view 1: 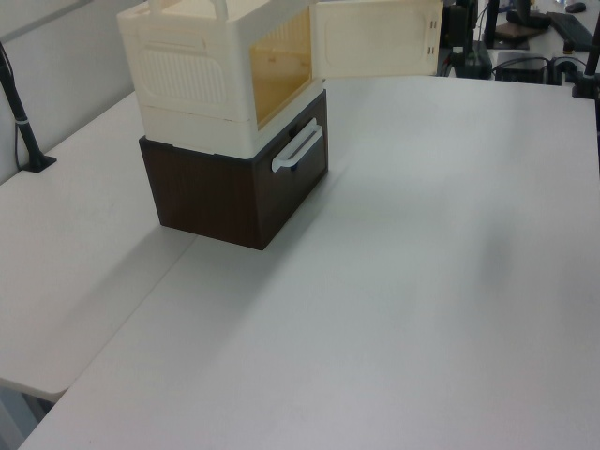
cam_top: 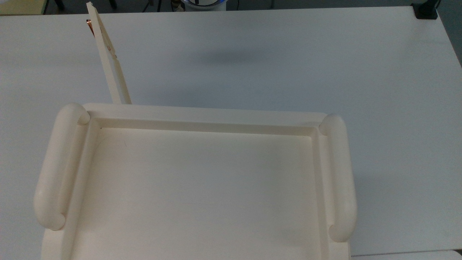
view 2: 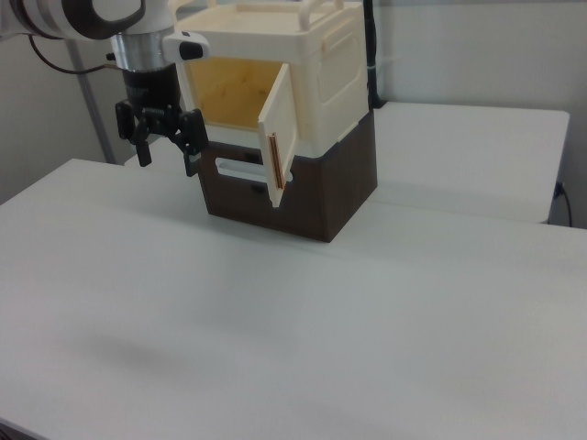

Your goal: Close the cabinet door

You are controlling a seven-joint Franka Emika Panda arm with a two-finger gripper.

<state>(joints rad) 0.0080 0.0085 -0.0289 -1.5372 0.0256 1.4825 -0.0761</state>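
The cream cabinet (view 2: 335, 69) sits on a dark brown drawer unit (view 2: 335, 192). Its cabinet door (view 2: 280, 128) stands swung wide open, showing a yellowish interior, with a thin copper handle (view 2: 272, 171) along its free edge. In the top view the cabinet door (cam_top: 108, 54) is a narrow strip running away from the recessed top of the cabinet (cam_top: 202, 113). In the left view the cabinet door (view 1: 375, 37) faces the camera flat, hinged to the cabinet (view 1: 197, 75). My gripper (view 2: 167, 156) hangs open and holds nothing, on the right view's left, in front of the opening and apart from the door.
The white table (view 2: 275, 330) spreads wide in front of the cabinet. The brown drawer unit (view 1: 225, 192) has a white handle (view 1: 297, 147). A black clamp (cam_top: 426, 11) sits at the table's far corner, and a black pole (view 1: 23, 122) stands on the left view's left.
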